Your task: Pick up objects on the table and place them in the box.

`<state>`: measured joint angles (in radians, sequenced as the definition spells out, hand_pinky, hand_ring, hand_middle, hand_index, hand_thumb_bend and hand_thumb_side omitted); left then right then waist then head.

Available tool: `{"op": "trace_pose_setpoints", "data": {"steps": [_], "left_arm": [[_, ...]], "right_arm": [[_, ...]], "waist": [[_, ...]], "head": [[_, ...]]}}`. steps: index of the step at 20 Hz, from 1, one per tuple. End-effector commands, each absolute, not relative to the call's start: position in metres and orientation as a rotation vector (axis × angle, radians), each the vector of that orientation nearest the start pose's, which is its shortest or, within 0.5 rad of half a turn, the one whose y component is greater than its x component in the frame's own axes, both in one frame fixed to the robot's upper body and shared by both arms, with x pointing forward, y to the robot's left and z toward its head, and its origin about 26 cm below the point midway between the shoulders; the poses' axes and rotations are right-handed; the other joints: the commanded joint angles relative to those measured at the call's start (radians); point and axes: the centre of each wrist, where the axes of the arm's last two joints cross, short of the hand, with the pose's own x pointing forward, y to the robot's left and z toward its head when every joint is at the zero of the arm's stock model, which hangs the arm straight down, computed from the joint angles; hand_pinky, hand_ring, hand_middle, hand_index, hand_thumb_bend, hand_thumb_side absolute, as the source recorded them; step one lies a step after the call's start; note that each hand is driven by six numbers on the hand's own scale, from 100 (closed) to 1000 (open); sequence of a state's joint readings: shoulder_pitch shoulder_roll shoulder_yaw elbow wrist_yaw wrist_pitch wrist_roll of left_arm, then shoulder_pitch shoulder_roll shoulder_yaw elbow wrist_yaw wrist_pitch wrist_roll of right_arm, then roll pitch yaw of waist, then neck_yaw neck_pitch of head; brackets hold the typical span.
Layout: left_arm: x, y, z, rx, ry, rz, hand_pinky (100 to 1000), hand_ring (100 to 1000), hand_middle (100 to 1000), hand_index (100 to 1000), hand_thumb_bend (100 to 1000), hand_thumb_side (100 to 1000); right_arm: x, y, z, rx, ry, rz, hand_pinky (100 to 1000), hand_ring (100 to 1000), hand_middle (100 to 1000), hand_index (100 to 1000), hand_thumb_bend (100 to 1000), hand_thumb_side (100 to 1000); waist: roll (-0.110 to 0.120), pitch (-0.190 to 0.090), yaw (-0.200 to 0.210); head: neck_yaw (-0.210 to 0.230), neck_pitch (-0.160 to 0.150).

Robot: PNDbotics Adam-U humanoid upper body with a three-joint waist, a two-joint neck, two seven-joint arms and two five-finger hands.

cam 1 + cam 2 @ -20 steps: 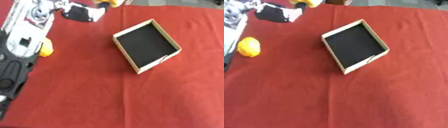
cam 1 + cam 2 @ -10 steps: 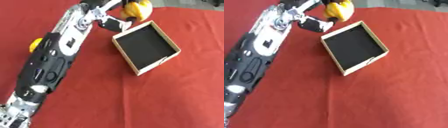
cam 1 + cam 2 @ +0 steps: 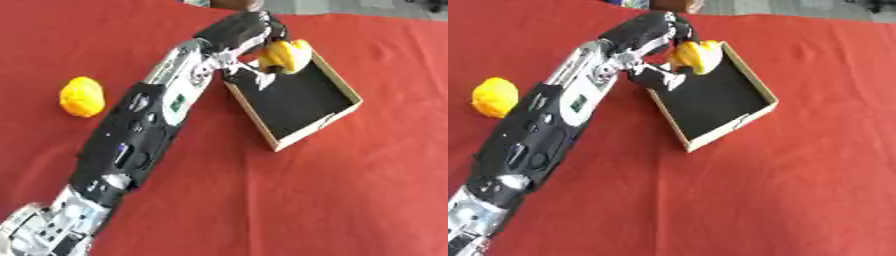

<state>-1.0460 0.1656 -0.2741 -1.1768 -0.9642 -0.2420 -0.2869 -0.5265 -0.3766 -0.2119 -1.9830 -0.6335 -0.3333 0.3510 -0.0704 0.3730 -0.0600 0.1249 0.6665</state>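
Observation:
My left arm stretches from the lower left up to the box (image 3: 337, 114), a shallow cardboard tray with a black inside. My left hand (image 3: 248, 28) is curled round a yellow object (image 3: 284, 55) and holds it over the box's far corner. A second yellow-orange object (image 3: 81, 96) lies on the red cloth at the left, apart from the arm. The right hand shows in neither view.
A red cloth (image 3: 350, 200) covers the whole table. A brown thing (image 3: 677, 4) shows at the far edge above the hand. Grey floor lies beyond the table's far edge at the upper right.
The left arm has swung right and carried the yellow object from the far edge to above the box's far corner. The camera has not shifted.

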Motion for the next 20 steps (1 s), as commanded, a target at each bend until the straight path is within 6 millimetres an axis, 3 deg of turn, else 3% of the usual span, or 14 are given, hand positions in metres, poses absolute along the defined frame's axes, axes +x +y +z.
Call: {"op": "trace_pose_setpoints", "data": {"steps": [1, 4, 6, 8, 11, 15, 20], "left_arm": [[0.446, 0.097, 0.253, -1.063, 2.514, 2.247, 780, 720, 650, 858, 124, 238], [0.447, 0.098, 0.25, -1.095, 2.443, 2.316, 895, 848, 791, 947, 229, 338], [0.447, 0.098, 0.25, -1.13, 2.369, 2.369, 992, 955, 868, 980, 387, 417], [0.447, 0.099, 0.25, -1.158, 2.308, 2.395, 1000, 993, 898, 1000, 481, 489], [0.446, 0.102, 0.254, -1.19, 2.274, 2.397, 1000, 1000, 924, 1000, 553, 608], [0.442, 0.106, 0.265, -1.212, 2.315, 2.334, 1000, 1000, 925, 1000, 567, 656], [0.435, 0.118, 0.278, -1.212, 2.45, 2.201, 1000, 998, 879, 979, 471, 572]], "right_arm": [[0.304, -0.298, 0.293, -0.626, 3.248, -0.503, 936, 883, 703, 830, 100, 557], [0.303, -0.298, 0.293, -0.625, 3.248, -0.502, 936, 883, 702, 830, 100, 556], [0.303, -0.299, 0.293, -0.623, 3.251, -0.502, 936, 883, 702, 830, 100, 557], [0.303, -0.299, 0.292, -0.621, 3.254, -0.502, 936, 883, 702, 830, 100, 556], [0.303, -0.3, 0.292, -0.618, 3.259, -0.501, 936, 884, 702, 829, 100, 557], [0.303, -0.301, 0.29, -0.615, 3.268, -0.505, 937, 885, 701, 829, 100, 557], [0.302, -0.305, 0.288, -0.585, 3.283, -0.514, 937, 885, 701, 829, 100, 557]], "waist": [[0.002, -0.024, -0.001], [0.003, -0.024, 0.0], [0.004, -0.025, 0.002], [0.005, -0.026, 0.003], [0.007, -0.028, 0.006], [0.009, -0.031, 0.01], [0.015, -0.037, 0.026]], "head": [[0.002, -0.008], [0.001, -0.006], [0.0, -0.006], [-0.002, -0.006], [-0.005, -0.006], [-0.008, -0.004], [-0.021, 0.001]]}}
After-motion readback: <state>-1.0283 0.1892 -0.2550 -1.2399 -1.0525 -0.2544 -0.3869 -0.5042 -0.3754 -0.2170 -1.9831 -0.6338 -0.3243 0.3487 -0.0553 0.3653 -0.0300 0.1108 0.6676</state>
